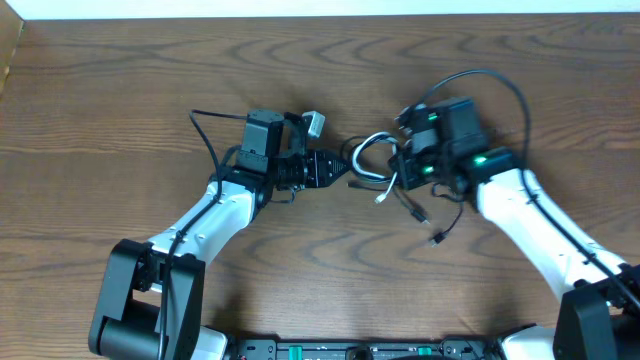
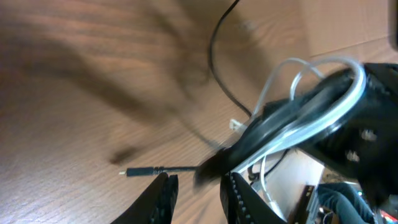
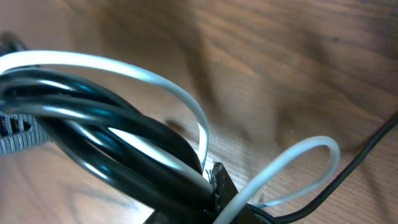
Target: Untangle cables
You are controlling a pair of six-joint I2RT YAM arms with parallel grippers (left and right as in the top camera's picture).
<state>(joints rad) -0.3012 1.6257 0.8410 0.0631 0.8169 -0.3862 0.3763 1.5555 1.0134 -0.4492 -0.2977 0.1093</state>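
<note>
The black and white cables [image 1: 368, 158] form one looped bundle between my two grippers at mid-table. My right gripper [image 1: 400, 168] is shut on that bundle; in the right wrist view thick black loops [image 3: 106, 124] and a white cable [image 3: 298, 155] run into its jaws [image 3: 214, 186]. My left gripper [image 1: 340, 170] sits just left of the loop. Its jaws [image 2: 199, 193] stand slightly apart over bare wood, holding nothing. The bundle [image 2: 305, 112] hangs beyond the fingertips, and a black plug [image 2: 144, 172] lies on the table ahead. Loose black ends [image 1: 437, 236] trail below the right gripper.
The wooden table [image 1: 320, 60] ends at a pale strip along the far edge. The left arm's own black wire [image 1: 205, 135] arcs out beside its wrist, and the right arm's wire [image 1: 500, 80] loops above its wrist.
</note>
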